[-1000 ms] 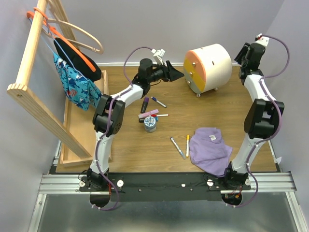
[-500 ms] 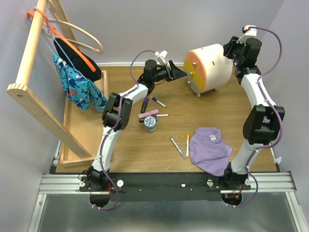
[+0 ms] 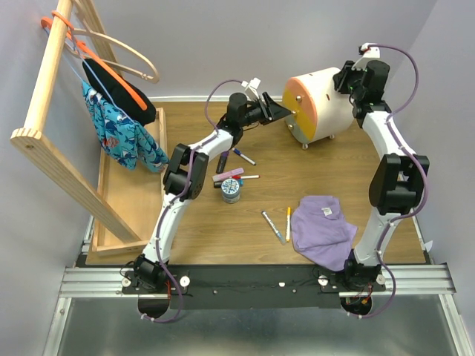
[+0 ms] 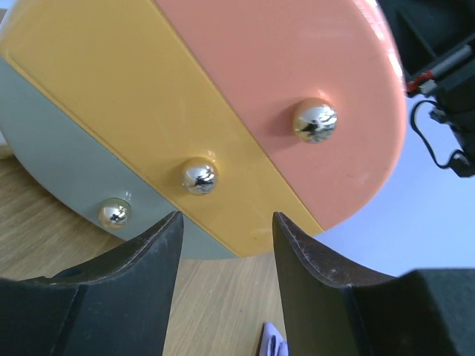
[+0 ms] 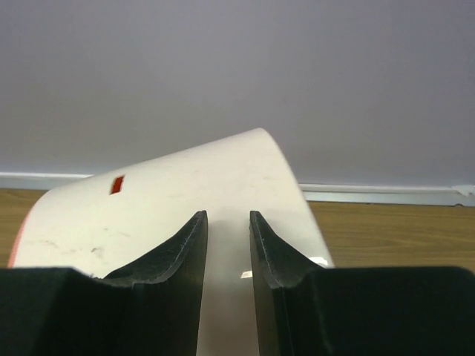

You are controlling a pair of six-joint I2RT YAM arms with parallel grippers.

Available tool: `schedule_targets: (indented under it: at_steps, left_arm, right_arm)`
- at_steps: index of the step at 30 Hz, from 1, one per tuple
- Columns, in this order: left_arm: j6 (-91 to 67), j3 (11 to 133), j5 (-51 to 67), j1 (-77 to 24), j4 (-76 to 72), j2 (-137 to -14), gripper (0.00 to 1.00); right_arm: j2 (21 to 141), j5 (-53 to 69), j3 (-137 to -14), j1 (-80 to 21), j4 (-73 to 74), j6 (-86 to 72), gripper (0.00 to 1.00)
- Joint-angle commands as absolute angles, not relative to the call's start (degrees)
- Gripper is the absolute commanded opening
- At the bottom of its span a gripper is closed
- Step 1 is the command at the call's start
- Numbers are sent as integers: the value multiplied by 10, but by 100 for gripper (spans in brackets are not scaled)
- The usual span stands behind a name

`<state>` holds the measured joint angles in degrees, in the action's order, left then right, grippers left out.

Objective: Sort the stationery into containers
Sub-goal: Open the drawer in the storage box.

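Note:
The cream drawer unit (image 3: 332,95) lies at the back of the table, its front facing left. In the left wrist view the orange drawer (image 4: 297,59), the yellow drawer (image 4: 126,96) and a grey-green one (image 4: 44,141) each carry a shiny knob. My left gripper (image 3: 279,111) is open and empty just before the yellow drawer's front, also in its own view (image 4: 223,226). My right gripper (image 3: 346,78) sits at the unit's rear top, its jaws a narrow gap apart and empty over the cream shell (image 5: 185,193). A purple marker (image 3: 223,159), a pink bar (image 3: 228,175), the blue jar (image 3: 231,190) and more pens (image 3: 272,225) lie mid-table.
A purple cloth (image 3: 320,230) lies at the front right beside a yellow pen (image 3: 288,222). A long wooden tray (image 3: 119,204) and a wooden rack (image 3: 52,96) hung with clothes stand at the left. The wall runs close behind the drawer unit.
My left gripper has moved right, up to the drawer fronts. My right gripper has swung left over the rear of the drawer unit.

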<state>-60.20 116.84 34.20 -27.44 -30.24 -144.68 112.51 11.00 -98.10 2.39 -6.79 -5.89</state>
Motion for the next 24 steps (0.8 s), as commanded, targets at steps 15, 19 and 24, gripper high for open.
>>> schedule_targets:
  at_steps: [15, 19, 24]
  left_arm:
    - [-611, 1257, 258, -311, -282, -1516, 55]
    - [-599, 1265, 243, -310, -283, -1520, 52]
    - [-594, 1273, 238, -310, -281, -1527, 49]
  right_arm:
    - [1109, 106, -934, 2, -44, -30, 35]
    - [1110, 106, -933, 2, -46, -29, 35]
    - [1114, 105, -938, 2, -43, -29, 34]
